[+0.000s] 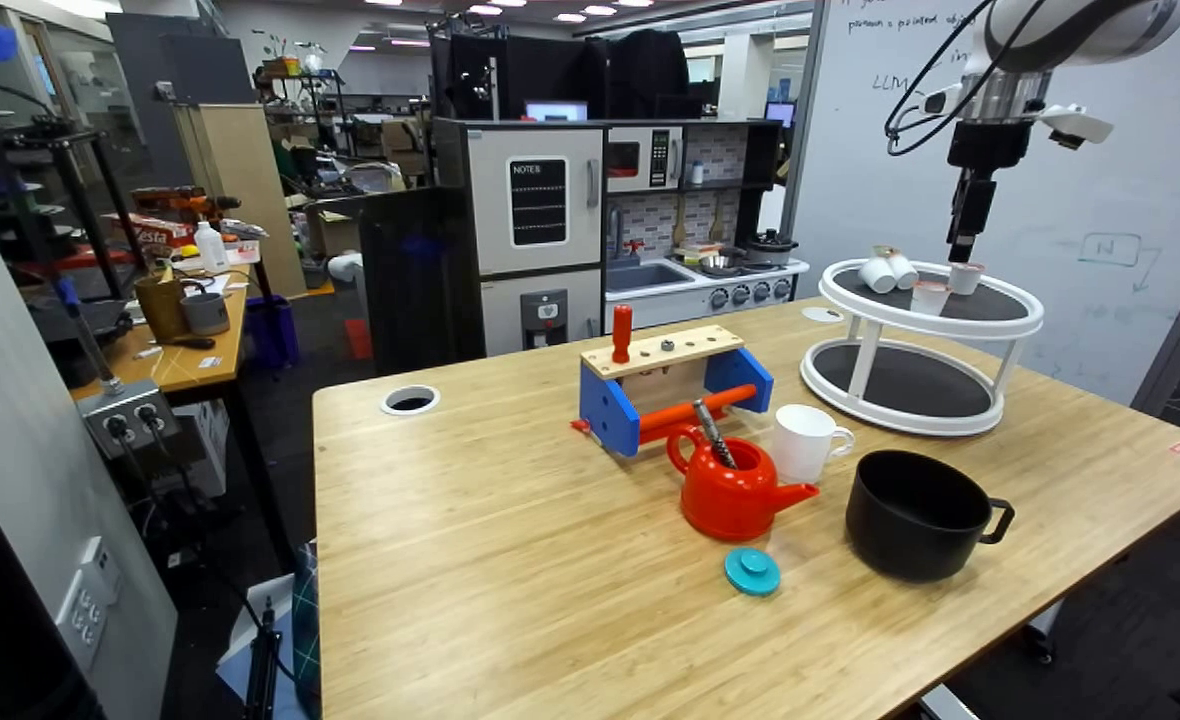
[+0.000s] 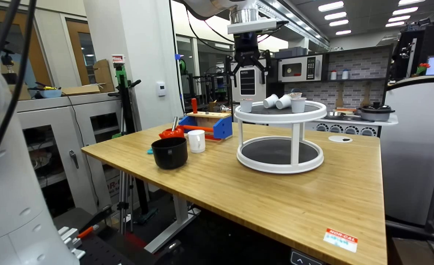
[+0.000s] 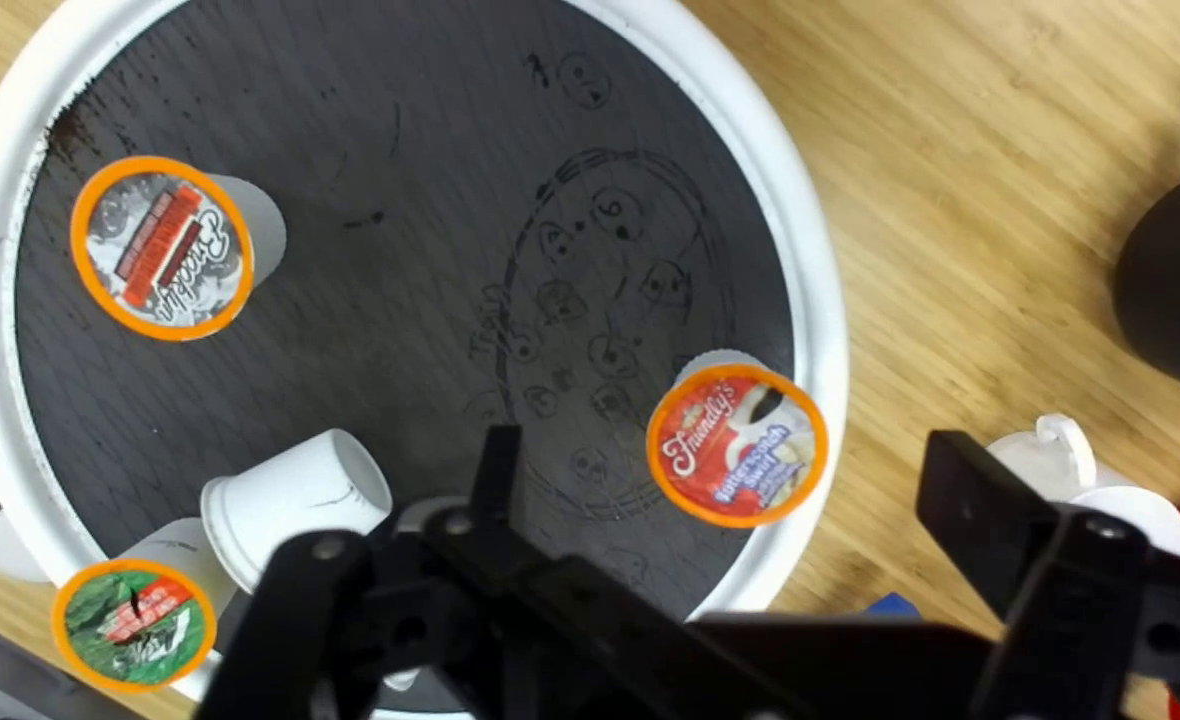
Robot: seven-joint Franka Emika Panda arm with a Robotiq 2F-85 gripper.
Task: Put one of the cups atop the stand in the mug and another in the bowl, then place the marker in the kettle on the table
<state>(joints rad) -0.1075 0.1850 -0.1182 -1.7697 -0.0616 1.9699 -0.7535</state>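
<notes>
Here's the claw (image 2: 249, 78), spread wide with nothing in it, poised over the stand (image 2: 281, 117), and trouble's lurking! The butterscotch cup (image 3: 737, 446) stands upright near the edge up there; an off-centre descent could tip it overboard. Below, the mug (image 1: 800, 445) sits just beside the kettle (image 1: 725, 505) on the worktop (image 1: 510, 560): a careless approach might knock both.

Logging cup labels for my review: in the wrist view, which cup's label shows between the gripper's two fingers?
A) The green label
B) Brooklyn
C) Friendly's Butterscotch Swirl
C: in the wrist view, the Friendly's Butterscotch Swirl cup shows between the spread fingers, on the stand.
</notes>
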